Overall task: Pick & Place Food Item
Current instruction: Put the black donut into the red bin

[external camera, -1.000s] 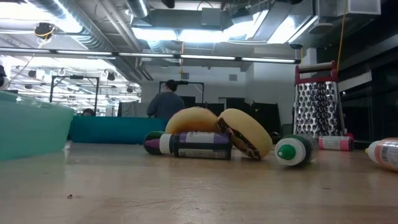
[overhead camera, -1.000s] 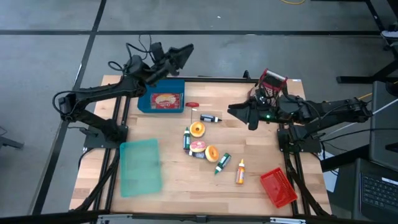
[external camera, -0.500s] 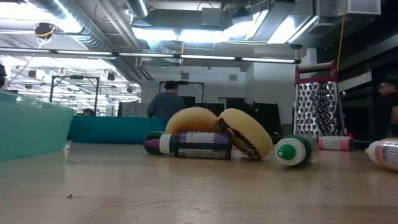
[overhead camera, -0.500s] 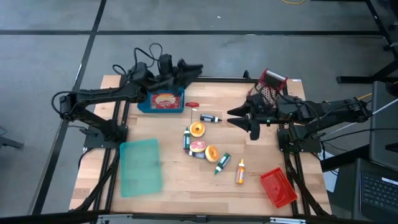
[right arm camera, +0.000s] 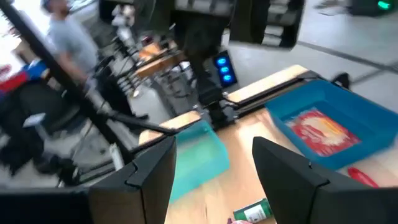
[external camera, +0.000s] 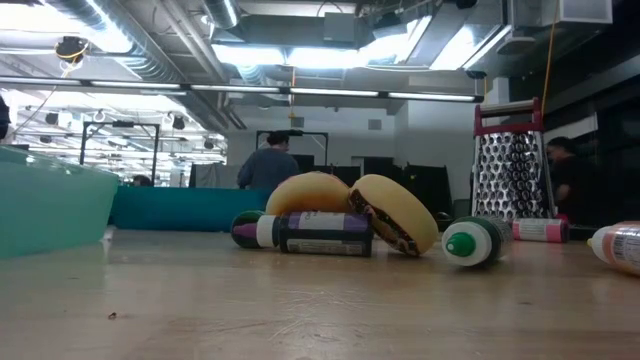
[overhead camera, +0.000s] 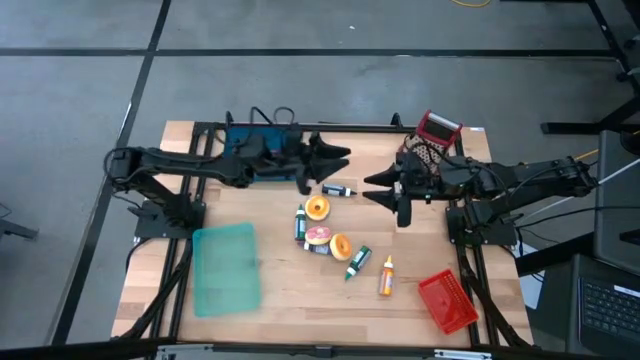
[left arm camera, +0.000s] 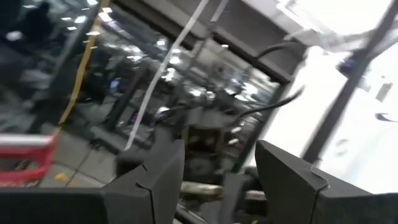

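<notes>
Round orange-and-pink food pieces (overhead camera: 318, 208) (overhead camera: 320, 236) (overhead camera: 340, 246) lie mid-table among small bottles (overhead camera: 340, 189) (overhead camera: 358, 262). The low view shows two of the food pieces (external camera: 310, 190) (external camera: 395, 212) leaning over a dark bottle (external camera: 310, 232). My left gripper (overhead camera: 338, 165) (left arm camera: 221, 180) hangs open in the air just right of the blue tray (overhead camera: 262, 152), above the table's far middle. My right gripper (overhead camera: 385, 195) (right arm camera: 217, 180) hovers open opposite it, pointing toward the table's left. Neither has anything between its fingers.
The blue tray (right arm camera: 329, 127) holds a red-and-yellow packet. A teal container (overhead camera: 227, 265) stands at the near left and a red basket (overhead camera: 447, 300) at the near right. A grater (overhead camera: 435, 135) (external camera: 512, 175) stands at the far right. People stand in the room behind.
My left gripper has swung from beyond the table's far edge, over the blue tray, toward the table's middle and right, sinking a little. My right gripper has stayed in place and rolled about its own axis. Nothing on the table has moved.
</notes>
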Motion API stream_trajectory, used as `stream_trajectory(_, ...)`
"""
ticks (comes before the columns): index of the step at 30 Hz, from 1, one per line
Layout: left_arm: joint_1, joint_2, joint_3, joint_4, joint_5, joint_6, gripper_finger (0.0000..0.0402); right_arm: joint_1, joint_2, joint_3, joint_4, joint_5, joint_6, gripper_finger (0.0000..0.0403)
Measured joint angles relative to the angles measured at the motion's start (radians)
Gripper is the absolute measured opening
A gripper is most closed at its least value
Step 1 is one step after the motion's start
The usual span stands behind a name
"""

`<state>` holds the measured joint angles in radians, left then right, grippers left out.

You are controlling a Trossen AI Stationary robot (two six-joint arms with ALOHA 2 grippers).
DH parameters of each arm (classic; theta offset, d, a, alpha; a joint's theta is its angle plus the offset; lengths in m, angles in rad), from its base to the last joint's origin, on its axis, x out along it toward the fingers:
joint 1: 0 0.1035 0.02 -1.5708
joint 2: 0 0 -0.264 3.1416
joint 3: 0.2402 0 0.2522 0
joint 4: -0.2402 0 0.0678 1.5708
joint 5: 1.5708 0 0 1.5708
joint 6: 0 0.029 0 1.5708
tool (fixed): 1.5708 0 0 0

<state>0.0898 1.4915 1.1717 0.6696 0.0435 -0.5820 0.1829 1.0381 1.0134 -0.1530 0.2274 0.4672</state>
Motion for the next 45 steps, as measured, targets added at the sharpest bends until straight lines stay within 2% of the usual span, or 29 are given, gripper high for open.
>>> stream_trajectory(3,0.01,0.039,0.0,0.011,-0.057,-0.036,0.0193,0.0,0.002,0.0,0.011,0.086,0.102,0.0217)
stream_trajectory(8,0.039,0.114,0.0,0.001,-0.043,-0.108,0.0186,-0.001,0.002,0.0,0.014,0.207,0.17,0.0217)
stream_trajectory(11,0.057,0.155,0.0,0.0,0.036,-0.182,0.018,0.0,0.003,0.0,0.014,0.219,0.235,0.0217)
stream_trajectory(16,0.076,0.216,0.0,0.001,0.223,-0.212,0.0168,0.0,0.022,0.0,0.015,0.226,0.302,0.0217)
stream_trajectory(20,0.074,0.218,0.0,0.003,0.255,-0.172,0.0149,0.0,0.048,0.0,0.014,0.226,0.344,0.0217)
stream_trajectory(23,0.075,0.218,0.0,0.003,0.224,-0.124,0.0134,-0.003,0.078,0.0,0.01,0.225,0.369,0.0217)
stream_trajectory(25,0.084,0.207,0.0,0.007,0.196,-0.092,0.0125,-0.015,0.1,0.0,0.0,0.185,0.386,0.0217)
stream_trajectory(29,0.11,0.169,0.0,0.002,0.181,-0.075,0.0111,-0.049,0.136,0.0,-0.034,-0.008,0.385,0.0217)
stream_trajectory(31,0.114,0.13,0.0,-0.012,0.179,-0.043,0.0108,-0.054,0.146,0.0,-0.07,-0.071,0.357,0.0217)
stream_trajectory(34,0.127,0.045,0.0,-0.09,0.151,0.04,0.0107,-0.056,0.147,0.0,-0.118,-0.087,0.307,0.0217)
stream_trajectory(36,0.145,-0.024,0.001,-0.21,0.1,0.093,0.0109,-0.056,0.14,0.0,-0.139,-0.095,0.276,0.0217)
stream_trajectory(41,0.16,-0.202,0.001,-0.634,-0.103,0.241,0.0111,-0.058,0.115,0.0,-0.201,-0.149,0.224,0.0217)
stream_trajectory(45,0.129,-0.301,0.0,-0.923,-0.284,0.253,0.0111,-0.057,0.115,0.0,-0.317,-0.175,0.186,0.0217)
